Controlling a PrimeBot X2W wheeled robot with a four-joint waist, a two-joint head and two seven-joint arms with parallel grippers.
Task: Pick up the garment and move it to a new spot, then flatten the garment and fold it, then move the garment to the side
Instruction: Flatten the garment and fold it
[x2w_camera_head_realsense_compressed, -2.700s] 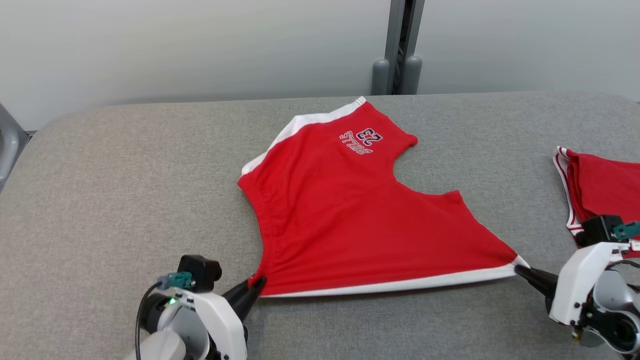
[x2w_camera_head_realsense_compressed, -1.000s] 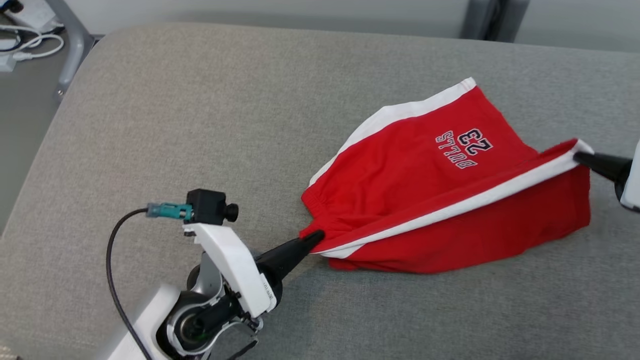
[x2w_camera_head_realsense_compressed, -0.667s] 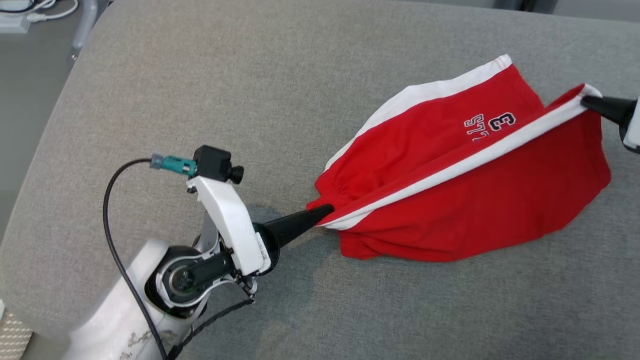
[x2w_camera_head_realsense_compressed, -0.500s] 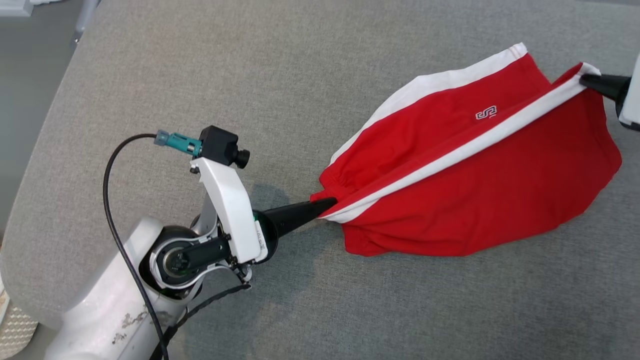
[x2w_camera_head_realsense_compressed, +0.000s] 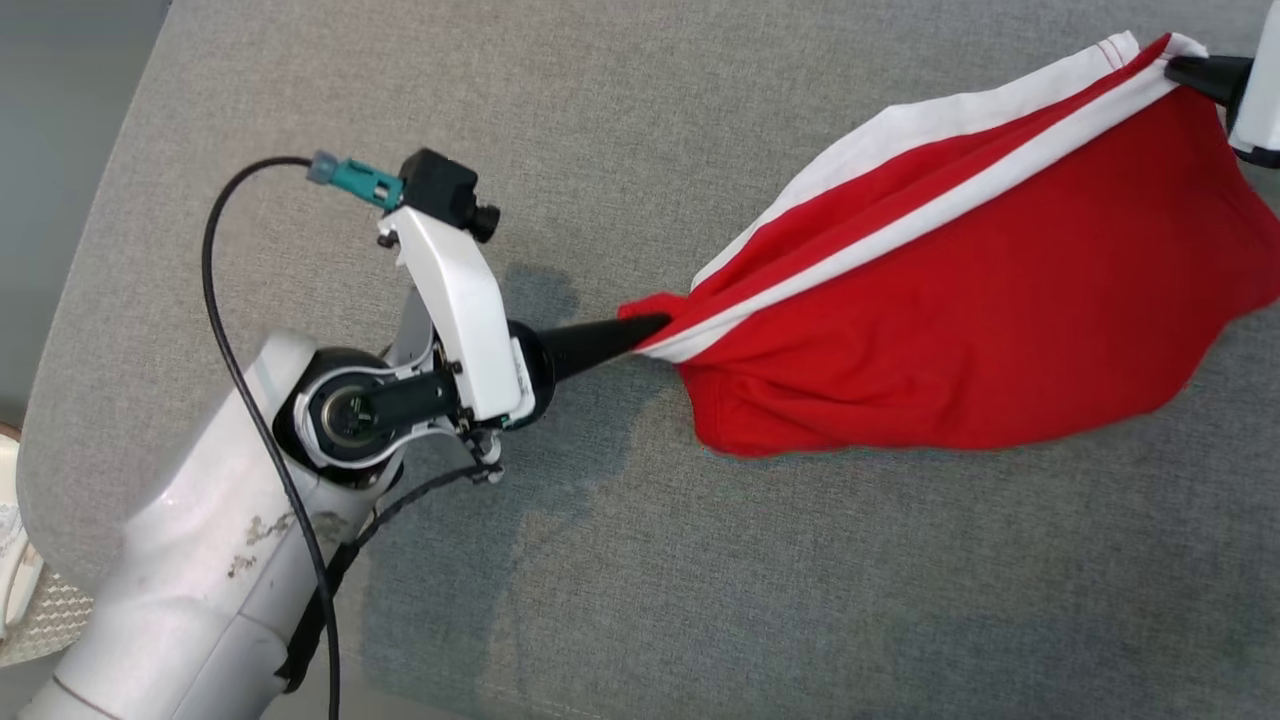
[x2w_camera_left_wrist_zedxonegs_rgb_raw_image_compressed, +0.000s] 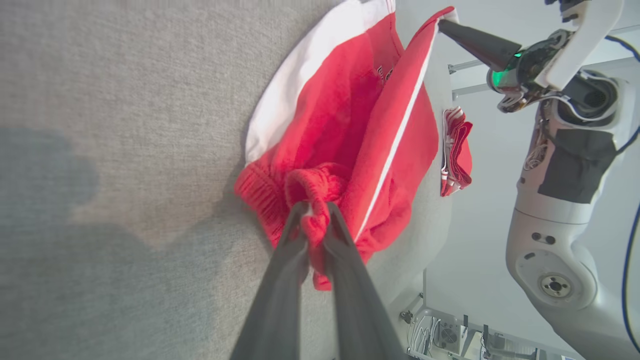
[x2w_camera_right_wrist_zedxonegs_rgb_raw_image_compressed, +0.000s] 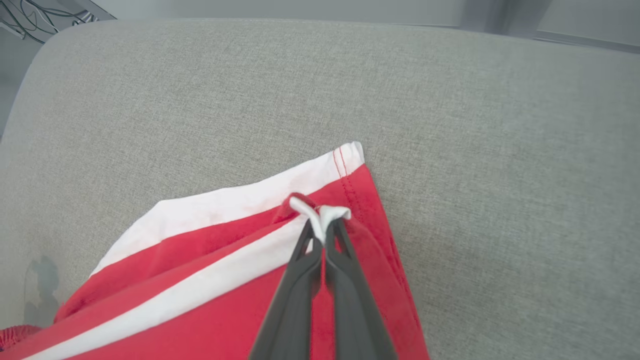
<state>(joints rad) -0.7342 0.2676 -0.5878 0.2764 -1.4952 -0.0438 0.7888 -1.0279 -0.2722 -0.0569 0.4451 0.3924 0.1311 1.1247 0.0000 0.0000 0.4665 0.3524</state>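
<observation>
Over the near left corner of the grey woven-fabric worktop (x2w_camera_head_realsense_compressed: 640, 600) the robot's pale left forearm (x2w_camera_head_realsense_compressed: 200, 560) reaches in, carrying a small black wrist camera (x2w_camera_head_realsense_compressed: 445, 185) with a teal plug and a black cable. Its left gripper (x2w_camera_head_realsense_compressed: 655, 328) points rightward, and its two dark fingers are pressed together on a bunched piece of the ribbed waistband of the red jersey shorts with white side stripes (x2w_camera_head_realsense_compressed: 980, 320). The left wrist view shows red ribbing squeezed between the tips, which looks like a firm pinch. From there one white stripe runs taut up to the right gripper (x2w_camera_head_realsense_compressed: 1180, 68) at the far right of the worktop. That gripper's fingers are likewise closed, on a small tuft of the white hem corner, as the right wrist view shows plainly. Holding both ends of the same side edge keeps that edge straight and lifted, while the red panel below it droops in a loose curve toward the worktop. The other white-striped layer lies flat on the surface just behind. I judge this to be the folding step, with the raised half being carried over the half that rests on the cloth. Lowering both ends evenly should stop the fold from skewing. Beyond the shorts, toward the worktop's right edge, a folded red-and-white garment (x2w_camera_left_wrist_zedxonegs_rgb_raw_image_compressed: 456, 150) lies well apart.
</observation>
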